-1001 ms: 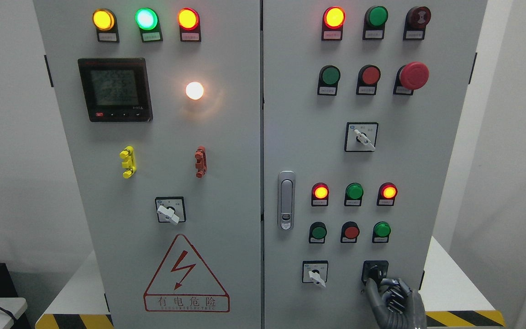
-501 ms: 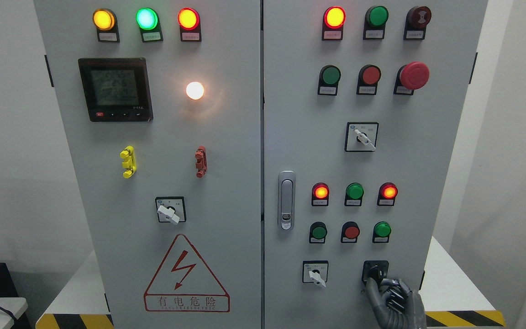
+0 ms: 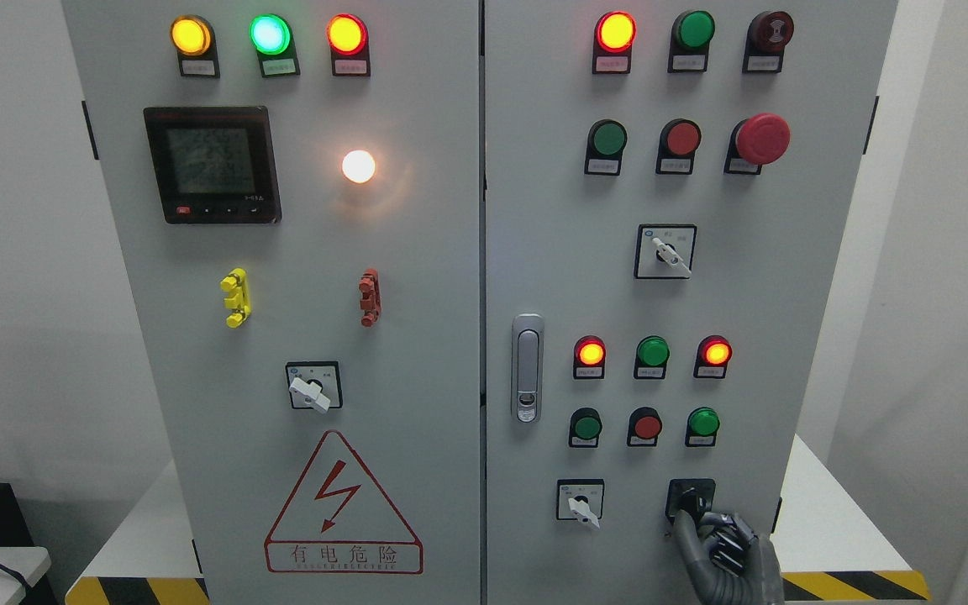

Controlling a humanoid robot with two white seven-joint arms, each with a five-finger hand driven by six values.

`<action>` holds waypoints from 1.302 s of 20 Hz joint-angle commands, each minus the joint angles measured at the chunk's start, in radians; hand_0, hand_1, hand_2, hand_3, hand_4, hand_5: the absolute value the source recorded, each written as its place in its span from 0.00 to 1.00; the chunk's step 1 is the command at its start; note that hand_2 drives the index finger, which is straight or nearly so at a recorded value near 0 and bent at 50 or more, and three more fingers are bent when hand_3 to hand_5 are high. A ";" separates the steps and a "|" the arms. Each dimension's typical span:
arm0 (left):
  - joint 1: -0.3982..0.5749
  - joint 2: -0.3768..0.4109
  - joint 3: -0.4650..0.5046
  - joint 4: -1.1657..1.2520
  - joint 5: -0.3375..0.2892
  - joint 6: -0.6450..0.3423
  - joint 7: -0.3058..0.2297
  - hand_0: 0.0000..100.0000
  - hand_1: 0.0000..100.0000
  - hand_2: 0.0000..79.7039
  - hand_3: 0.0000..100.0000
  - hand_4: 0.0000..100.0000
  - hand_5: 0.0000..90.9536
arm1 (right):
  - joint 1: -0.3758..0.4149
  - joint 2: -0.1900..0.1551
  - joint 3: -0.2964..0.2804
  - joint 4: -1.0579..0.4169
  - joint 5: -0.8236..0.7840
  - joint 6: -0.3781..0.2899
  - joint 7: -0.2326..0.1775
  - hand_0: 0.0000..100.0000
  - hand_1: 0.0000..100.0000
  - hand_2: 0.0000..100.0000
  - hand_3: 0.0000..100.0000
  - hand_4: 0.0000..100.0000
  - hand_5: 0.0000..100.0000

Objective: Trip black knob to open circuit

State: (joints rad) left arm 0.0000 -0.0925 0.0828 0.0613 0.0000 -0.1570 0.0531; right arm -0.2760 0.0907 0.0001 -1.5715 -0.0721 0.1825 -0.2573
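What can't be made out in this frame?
- Black knob, head view: lower part covered by the right hand, so its position is unclear.
- Grip: whether the hand's fingers clamp it is unclear.
- Button labels: too small.
- Meter digits: blurred.

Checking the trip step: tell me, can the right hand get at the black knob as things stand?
Probably yes. The right hand is already at the black knob, a finger reaching its lower edge, and nothing stands between them. Whether it grips the knob can't be told.

At the frame's lower right you see the right hand (image 3: 723, 550) just beneath the knob (image 3: 691, 499), right of a selector switch (image 3: 580, 502).
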 commanded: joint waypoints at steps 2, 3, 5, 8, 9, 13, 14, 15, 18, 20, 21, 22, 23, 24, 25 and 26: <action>-0.008 -0.001 0.000 0.000 -0.032 0.001 0.001 0.12 0.39 0.00 0.00 0.00 0.00 | -0.003 0.000 0.026 -0.001 -0.031 0.000 0.003 0.51 0.75 0.64 0.97 0.98 0.98; -0.008 0.000 0.000 0.000 -0.034 0.001 0.001 0.12 0.39 0.00 0.00 0.00 0.00 | -0.002 0.000 0.026 -0.001 -0.031 0.000 0.003 0.51 0.75 0.64 0.97 0.98 0.98; -0.008 0.000 0.000 0.000 -0.034 0.001 0.001 0.12 0.39 0.00 0.00 0.00 0.00 | -0.003 0.000 0.027 -0.001 -0.031 0.000 0.001 0.51 0.75 0.64 0.97 0.99 0.98; -0.008 0.000 0.000 0.000 -0.034 0.001 0.001 0.12 0.39 0.00 0.00 0.00 0.00 | -0.002 0.000 0.037 -0.001 -0.032 0.000 0.003 0.51 0.75 0.64 0.97 0.99 0.98; -0.008 -0.001 0.000 0.000 -0.032 0.001 0.001 0.12 0.39 0.00 0.00 0.00 0.00 | -0.003 0.000 0.037 -0.001 -0.034 0.000 0.003 0.51 0.75 0.64 0.97 0.99 0.98; -0.008 0.000 0.000 0.000 -0.032 0.001 0.001 0.12 0.39 0.00 0.00 0.00 0.00 | -0.003 0.000 0.037 -0.007 -0.034 0.015 0.021 0.51 0.75 0.65 0.98 0.99 0.98; -0.008 0.000 0.000 0.000 -0.034 0.001 0.001 0.12 0.39 0.00 0.00 0.00 0.00 | -0.003 0.000 0.037 -0.007 -0.034 0.018 0.029 0.51 0.75 0.65 0.98 0.99 0.98; -0.008 0.000 0.000 0.000 -0.032 0.001 0.001 0.12 0.39 0.00 0.00 0.00 0.00 | -0.003 0.000 0.037 -0.007 -0.034 0.018 0.030 0.51 0.75 0.65 0.98 0.99 0.98; -0.008 -0.001 0.000 0.000 -0.032 0.001 0.001 0.12 0.39 0.00 0.00 0.00 0.00 | -0.003 0.001 0.037 -0.008 -0.035 0.018 0.030 0.51 0.75 0.65 0.98 0.99 0.98; -0.008 0.000 0.000 0.000 -0.032 0.001 0.001 0.12 0.39 0.00 0.00 0.00 0.00 | -0.005 0.000 0.035 -0.008 -0.034 0.018 0.030 0.51 0.75 0.65 0.98 0.99 0.98; -0.009 -0.001 0.000 0.000 -0.034 0.001 0.001 0.12 0.39 0.00 0.00 0.00 0.00 | -0.005 0.000 0.035 -0.008 -0.034 0.018 0.030 0.51 0.75 0.65 0.98 0.99 0.98; -0.008 -0.001 0.000 0.000 -0.032 0.001 0.001 0.12 0.39 0.00 0.00 0.00 0.00 | -0.003 0.000 0.035 -0.008 -0.034 0.018 0.030 0.51 0.75 0.65 0.98 0.99 0.98; -0.008 0.000 0.000 0.000 -0.032 0.001 0.001 0.12 0.39 0.00 0.00 0.00 0.00 | -0.003 0.000 0.035 -0.008 -0.034 0.018 0.030 0.52 0.75 0.65 0.98 0.99 0.98; -0.008 -0.001 0.000 0.000 -0.034 0.001 0.001 0.12 0.39 0.00 0.00 0.00 0.00 | -0.005 0.000 0.035 -0.008 -0.034 0.018 0.030 0.52 0.74 0.65 0.98 0.99 0.98; -0.008 0.000 0.000 0.000 -0.034 0.001 0.001 0.12 0.39 0.00 0.00 0.00 0.00 | -0.005 0.000 0.035 -0.008 -0.034 0.018 0.030 0.51 0.74 0.65 0.98 0.99 0.98; -0.008 0.000 0.000 0.000 -0.034 0.001 0.001 0.12 0.39 0.00 0.00 0.00 0.00 | -0.006 0.000 0.035 -0.008 -0.034 0.018 0.030 0.52 0.74 0.65 0.98 0.99 0.98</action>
State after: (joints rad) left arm 0.0000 -0.0925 0.0828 0.0614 0.0000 -0.1570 0.0531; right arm -0.2798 0.0902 0.0292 -1.5774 -0.1056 0.2024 -0.2284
